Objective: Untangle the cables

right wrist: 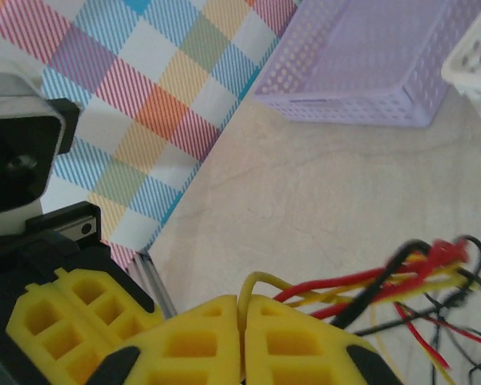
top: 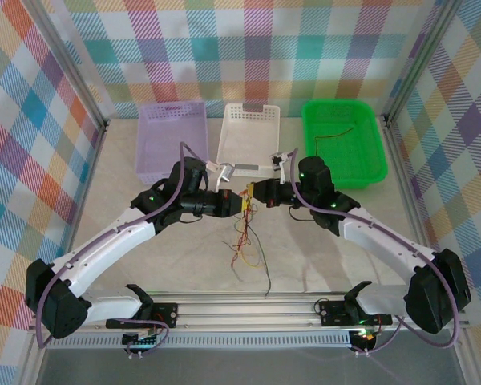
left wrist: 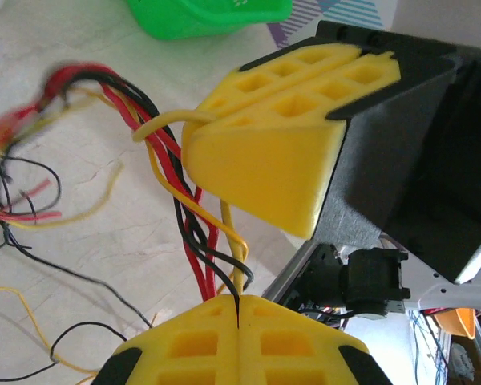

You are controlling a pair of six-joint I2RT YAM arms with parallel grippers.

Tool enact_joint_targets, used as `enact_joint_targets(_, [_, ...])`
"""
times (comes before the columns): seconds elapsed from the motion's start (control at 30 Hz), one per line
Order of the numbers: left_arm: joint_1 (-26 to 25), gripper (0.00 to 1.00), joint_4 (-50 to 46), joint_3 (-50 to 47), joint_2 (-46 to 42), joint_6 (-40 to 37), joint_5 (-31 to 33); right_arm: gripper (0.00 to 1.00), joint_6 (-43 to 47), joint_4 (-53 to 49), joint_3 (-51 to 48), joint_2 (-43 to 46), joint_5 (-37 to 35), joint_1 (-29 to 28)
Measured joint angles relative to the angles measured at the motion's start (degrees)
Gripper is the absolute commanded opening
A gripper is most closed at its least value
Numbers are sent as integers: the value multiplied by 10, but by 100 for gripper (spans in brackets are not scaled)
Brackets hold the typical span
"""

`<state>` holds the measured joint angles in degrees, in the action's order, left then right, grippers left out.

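Pale marble tabletop [top: 128, 257] lies before us, and nearest, loose ends of the cables [top: 245, 245] trail onto it. Above them our left gripper [left wrist: 237, 309] and right gripper [right wrist: 242, 309] meet, each pinched closed on the bundle. Beyond stand a purple basket [top: 172, 140], a white basket [top: 248, 132] and a green basket [top: 361, 152].

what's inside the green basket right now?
One thin dark cable lies on the floor of the green basket. The right arm covers the basket's near-left corner, so anything there is hidden.
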<state>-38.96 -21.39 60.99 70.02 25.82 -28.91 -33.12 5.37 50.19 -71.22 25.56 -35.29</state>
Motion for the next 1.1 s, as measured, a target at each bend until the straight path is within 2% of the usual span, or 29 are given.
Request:
enact_joint_targets(0.23, [-2, 0, -17, 25, -1, -14, 33, 0, 14, -85, 9, 50, -75, 8])
enact_joint_targets(0.37, [-3, 0, -68, 66, -18, -28, 76, 0, 14, -145, 30, 87, -123, 100])
enact_joint_targets(0.5, [-4, 0, -121, 120, -28, -39, 125, 0, 14, -188, 43, 114, -134, 179])
enact_joint_targets(0.7, [-1, 0, -178, 130, -47, -47, 196, 0, 18, -240, 51, 140, -129, 216])
enact_joint_targets(0.83, [20, 0, -201, 114, -92, -47, 232, 0, 22, -284, 53, 162, -131, 246])
enact_joint_targets(0.97, [51, 0, -234, 111, -161, -47, 284, 0, 23, -326, 53, 172, -155, 303])
enact_joint_targets(1.1, [61, 0, -256, 109, -200, -48, 331, 0, 23, -352, 41, 179, -157, 353])
